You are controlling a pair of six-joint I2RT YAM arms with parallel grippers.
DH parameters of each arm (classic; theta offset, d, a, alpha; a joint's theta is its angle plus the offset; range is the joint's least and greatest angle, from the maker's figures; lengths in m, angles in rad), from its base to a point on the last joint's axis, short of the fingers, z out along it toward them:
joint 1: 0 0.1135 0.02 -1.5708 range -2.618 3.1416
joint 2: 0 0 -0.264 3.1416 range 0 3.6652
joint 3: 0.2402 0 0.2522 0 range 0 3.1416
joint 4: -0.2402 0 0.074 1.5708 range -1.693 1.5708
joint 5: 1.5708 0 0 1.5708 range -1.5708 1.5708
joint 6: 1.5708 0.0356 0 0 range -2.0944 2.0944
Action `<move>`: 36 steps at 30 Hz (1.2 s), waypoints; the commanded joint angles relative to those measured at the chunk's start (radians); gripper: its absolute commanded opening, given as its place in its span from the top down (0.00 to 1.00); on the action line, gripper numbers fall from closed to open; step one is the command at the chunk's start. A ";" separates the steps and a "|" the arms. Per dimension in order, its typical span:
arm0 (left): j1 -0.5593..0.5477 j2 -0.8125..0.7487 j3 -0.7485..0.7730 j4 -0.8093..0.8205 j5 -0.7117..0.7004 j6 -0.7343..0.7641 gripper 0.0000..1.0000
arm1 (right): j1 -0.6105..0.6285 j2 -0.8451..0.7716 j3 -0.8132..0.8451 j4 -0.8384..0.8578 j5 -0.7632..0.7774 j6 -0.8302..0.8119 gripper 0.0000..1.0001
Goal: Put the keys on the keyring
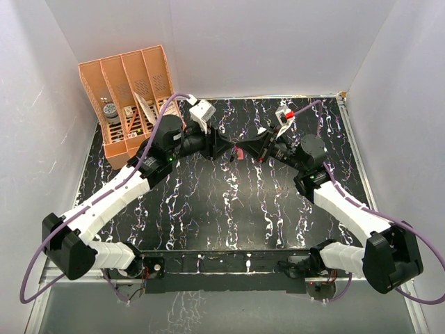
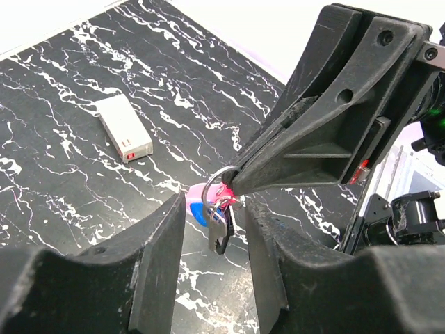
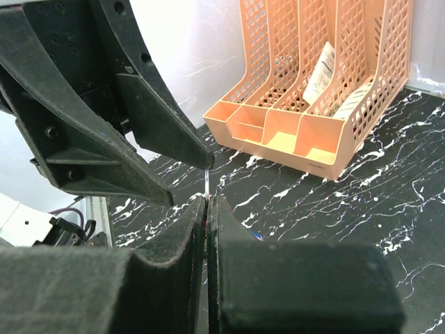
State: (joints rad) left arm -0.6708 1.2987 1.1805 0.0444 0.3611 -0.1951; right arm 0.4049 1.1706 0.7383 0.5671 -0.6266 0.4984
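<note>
The keyring's silver ring (image 2: 214, 179) with its pink strap (image 2: 197, 192) hangs above the table, and my right gripper (image 2: 233, 182) is shut on it at the fingertips. Two keys hang bunched under the ring: a blue-headed one (image 2: 199, 213) and a dark-headed one (image 2: 222, 235). My left gripper (image 2: 215, 209) is open, with a finger on either side of the hanging keys and touching neither. In the right wrist view the ring's thin edge (image 3: 208, 182) sticks up from my shut right gripper (image 3: 208, 200). From above, both grippers meet mid-table at the pink strap (image 1: 238, 154).
A small white box (image 2: 124, 127) lies on the black marbled table (image 2: 62, 174) beyond the keys. An orange file organizer (image 1: 132, 97) with several slots stands at the back left corner. White walls close in the table on three sides.
</note>
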 commanded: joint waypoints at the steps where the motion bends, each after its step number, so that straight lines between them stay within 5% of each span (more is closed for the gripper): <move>1: 0.006 -0.085 -0.041 0.130 -0.035 -0.030 0.60 | 0.000 -0.039 0.006 0.072 0.008 -0.008 1.00; 13: 0.104 -0.057 -0.056 0.258 0.221 -0.155 0.57 | -0.008 -0.060 0.024 0.054 0.009 -0.016 1.00; 18: 0.219 -0.041 -0.114 0.494 0.423 -0.311 0.53 | -0.031 -0.052 0.063 0.051 -0.011 -0.016 1.00; 36: 0.229 0.060 -0.120 0.690 0.589 -0.415 0.54 | -0.035 -0.025 0.079 0.144 -0.059 0.064 1.00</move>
State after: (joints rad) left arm -0.4423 1.3613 1.0637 0.6426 0.9001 -0.5880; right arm 0.3717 1.1519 0.7643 0.6231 -0.6712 0.5415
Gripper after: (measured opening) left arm 0.460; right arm 0.020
